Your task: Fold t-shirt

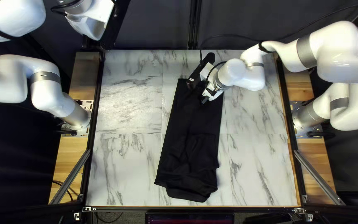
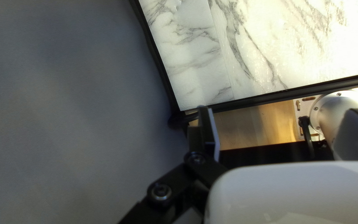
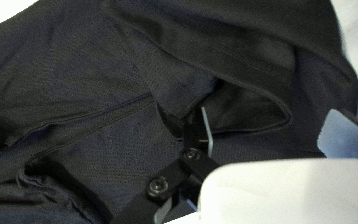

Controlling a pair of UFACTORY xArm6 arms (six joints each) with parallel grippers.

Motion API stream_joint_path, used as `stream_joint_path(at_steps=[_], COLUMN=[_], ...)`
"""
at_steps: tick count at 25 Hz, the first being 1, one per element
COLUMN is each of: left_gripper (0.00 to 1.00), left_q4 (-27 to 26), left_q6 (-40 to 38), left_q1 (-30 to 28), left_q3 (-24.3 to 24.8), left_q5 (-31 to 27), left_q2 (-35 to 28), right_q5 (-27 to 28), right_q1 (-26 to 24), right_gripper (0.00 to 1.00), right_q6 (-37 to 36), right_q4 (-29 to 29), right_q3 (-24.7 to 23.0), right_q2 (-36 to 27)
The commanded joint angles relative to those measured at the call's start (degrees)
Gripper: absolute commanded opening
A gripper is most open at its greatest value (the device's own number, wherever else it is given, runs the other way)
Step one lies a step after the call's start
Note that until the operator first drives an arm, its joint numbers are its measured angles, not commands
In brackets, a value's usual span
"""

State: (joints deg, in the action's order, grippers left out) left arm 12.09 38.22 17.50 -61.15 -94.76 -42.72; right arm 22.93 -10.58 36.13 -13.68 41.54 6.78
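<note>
The black t-shirt [image 1: 189,137] lies as a long narrow strip down the middle of the table, its near end layered and uneven. My right gripper [image 1: 208,96] is low over its far end. In the right wrist view, this gripper [image 3: 270,126] stands open above the shirt [image 3: 117,145]; one finger overlaps a hemmed opening [image 3: 245,105], the other is near the cloth's edge. Contact cannot be told. My left gripper [image 1: 91,25] is raised at the upper left, its fingertips hidden there. The left wrist view shows this gripper [image 2: 282,132] open and away from the shirt.
Marble-patterned table [image 1: 125,108] shows on both sides of the shirt. Black edging [image 2: 158,62] borders it, with a wooden strip [image 2: 249,126] and my left arm's base [image 2: 336,112] outside. My right arm [image 1: 286,52] reaches across the table's far right part.
</note>
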Motion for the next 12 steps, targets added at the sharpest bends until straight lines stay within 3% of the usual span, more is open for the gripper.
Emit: stream_joint_path(at_steps=[1, 8, 11, 12], left_gripper=[1.0, 1.0, 1.0, 1.0], left_q4=[0.0, 0.0, 0.0, 0.0], left_q6=[0.0, 0.0, 0.0, 0.0], left_q1=[0.0, 0.0, 0.0, 0.0], left_q3=[0.0, 0.0, 0.0, 0.0], left_q5=[0.0, 0.0, 0.0, 0.0], left_q2=[0.0, 0.0, 0.0, 0.0], right_q5=[0.47, 0.64, 0.48, 0.51], right_q1=[-0.01, -0.24, -0.2, -0.17], right_gripper=[0.86, 0.79, 0.71, 0.61], right_q6=[-0.22, 0.34, 0.48, 0.48], right_q4=[0.54, 0.47, 0.58, 0.62], right_q3=[0.04, -1.3, -1.34, -1.26], right_q2=[-0.19, -1.19, -0.77, -0.66])
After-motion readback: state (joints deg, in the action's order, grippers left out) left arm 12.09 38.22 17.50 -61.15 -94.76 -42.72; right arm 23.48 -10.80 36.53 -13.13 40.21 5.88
